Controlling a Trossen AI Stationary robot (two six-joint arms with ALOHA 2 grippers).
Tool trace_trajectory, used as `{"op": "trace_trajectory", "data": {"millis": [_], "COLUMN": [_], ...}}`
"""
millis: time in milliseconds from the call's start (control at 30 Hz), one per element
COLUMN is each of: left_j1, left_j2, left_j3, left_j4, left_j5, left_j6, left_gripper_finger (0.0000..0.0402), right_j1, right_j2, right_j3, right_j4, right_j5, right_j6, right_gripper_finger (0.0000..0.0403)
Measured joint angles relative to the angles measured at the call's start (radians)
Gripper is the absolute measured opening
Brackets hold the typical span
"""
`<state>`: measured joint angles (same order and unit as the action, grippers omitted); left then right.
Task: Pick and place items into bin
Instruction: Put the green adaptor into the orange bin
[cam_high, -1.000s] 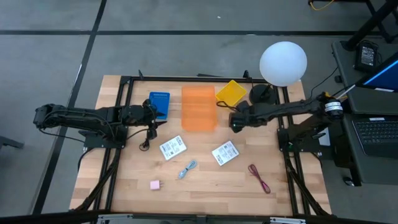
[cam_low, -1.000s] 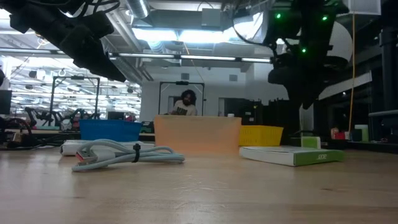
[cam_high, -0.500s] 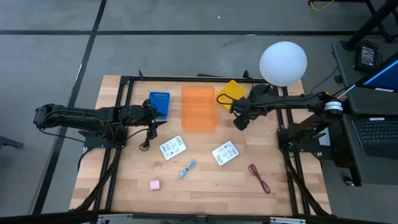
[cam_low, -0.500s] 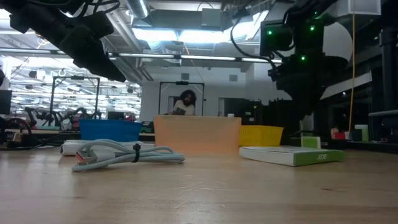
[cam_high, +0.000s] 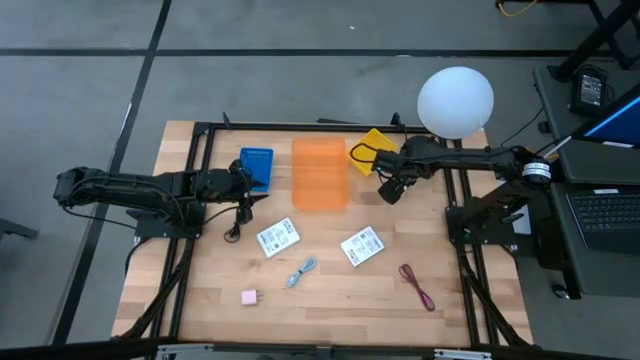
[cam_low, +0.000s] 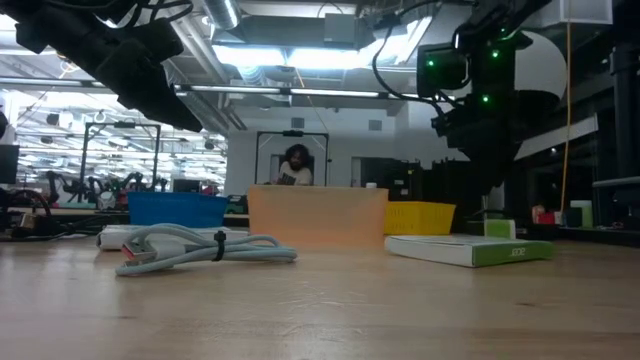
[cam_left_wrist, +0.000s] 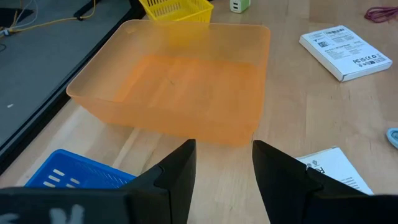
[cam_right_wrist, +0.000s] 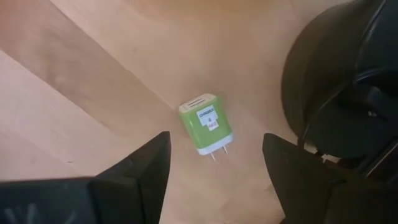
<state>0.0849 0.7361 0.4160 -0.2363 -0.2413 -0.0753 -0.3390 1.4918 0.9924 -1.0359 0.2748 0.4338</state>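
My right gripper (cam_high: 390, 189) hangs open over the table near the orange bin's (cam_high: 319, 174) right side. In the right wrist view its fingers (cam_right_wrist: 216, 149) stand on either side of a small green-and-white plug cube (cam_right_wrist: 206, 123), above it and apart from it. The cube lies on the wood on its side. My left gripper (cam_high: 243, 188) waits open by the blue basket (cam_high: 257, 166), facing the orange bin (cam_left_wrist: 180, 87). A black cord (cam_high: 238, 222) lies just below it. Two white packets (cam_high: 277, 237) (cam_high: 361, 246), a light-blue cable (cam_high: 302, 271), a pink cube (cam_high: 250, 297) and a dark-red cord (cam_high: 417, 286) lie flat on the table.
A yellow basket (cam_high: 372, 149) sits at the far edge between the orange bin and the white globe lamp (cam_high: 455, 101). The lamp's black base (cam_right_wrist: 348, 81) stands close to the green cube. A person shows far behind the table (cam_low: 298, 165). Bare wood lies along the near edge.
My right gripper has drifted a little toward the table's right and far edge, away from the orange bin. The left arm and the loose items have kept still.
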Motion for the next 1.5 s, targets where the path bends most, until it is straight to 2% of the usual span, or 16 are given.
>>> {"op": "trace_trajectory", "data": {"millis": [300,800,1333,1500], "left_j1": [0.000,0.000,0.000,0.000], "left_j2": [0.000,0.000,0.000,0.000], "left_j3": [0.000,0.000,0.000,0.000], "left_j4": [0.000,0.000,-0.009,-0.009], "left_j5": [0.015,0.030,0.030,0.030], "left_j6": [-0.003,-0.009,-0.017,-0.017], "left_gripper_finger": [0.0152,0.0152,0.0149,0.0146], "right_j1": [-0.014,-0.051,-0.083,-0.083], "right_j2": [0.021,0.149,0.230,0.230], "right_j3": [0.000,0.000,0.000,0.000], "right_j4": [0.017,0.011,0.055,0.052], "right_j5": [-0.027,-0.038,-0.108,-0.112], "right_j6": [-0.081,-0.205,-0.286,-0.282], "right_gripper_finger": [0.0234,0.0234,0.0233,0.0198]}}
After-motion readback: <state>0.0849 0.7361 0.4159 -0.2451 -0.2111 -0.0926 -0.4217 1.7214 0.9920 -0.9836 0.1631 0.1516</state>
